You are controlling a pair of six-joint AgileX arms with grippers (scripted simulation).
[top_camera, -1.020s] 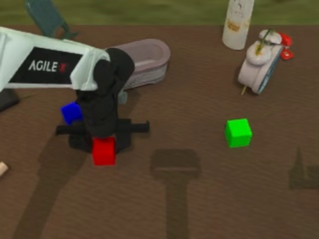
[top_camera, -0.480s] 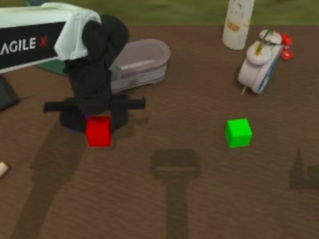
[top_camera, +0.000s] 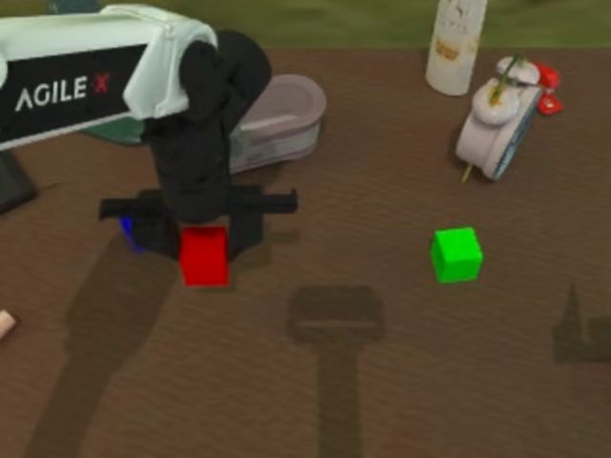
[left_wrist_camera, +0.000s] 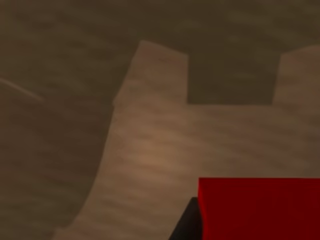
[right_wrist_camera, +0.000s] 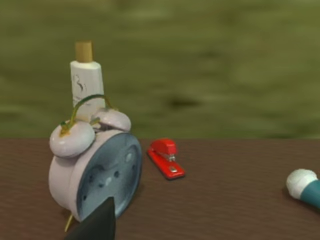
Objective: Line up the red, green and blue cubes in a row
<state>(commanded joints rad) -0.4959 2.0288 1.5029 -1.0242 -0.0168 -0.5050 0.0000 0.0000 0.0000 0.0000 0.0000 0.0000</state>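
My left gripper (top_camera: 203,240) hangs over the left half of the table, shut on the red cube (top_camera: 204,258). The left wrist view shows that red cube (left_wrist_camera: 260,210) close up, with one dark finger (left_wrist_camera: 187,225) against its side and bare table below. Only a sliver of the blue cube (top_camera: 126,232) peeks out from under the left gripper's body. The green cube (top_camera: 455,254) rests alone on the table right of centre. My right arm is parked outside the top view; the right gripper (right_wrist_camera: 100,225) is only a dark tip in the right wrist view.
A pale oval tub (top_camera: 286,114) lies just behind the left arm. A white bottle (top_camera: 453,43), an alarm clock (top_camera: 496,119) and a red stapler (top_camera: 547,91) stand at the back right. A teal-handled object (right_wrist_camera: 305,187) shows in the right wrist view.
The left gripper carried the red cube away from the front edge, then slightly right. It now covers most of the blue cube, which was visible a second ago. The green cube has not moved.
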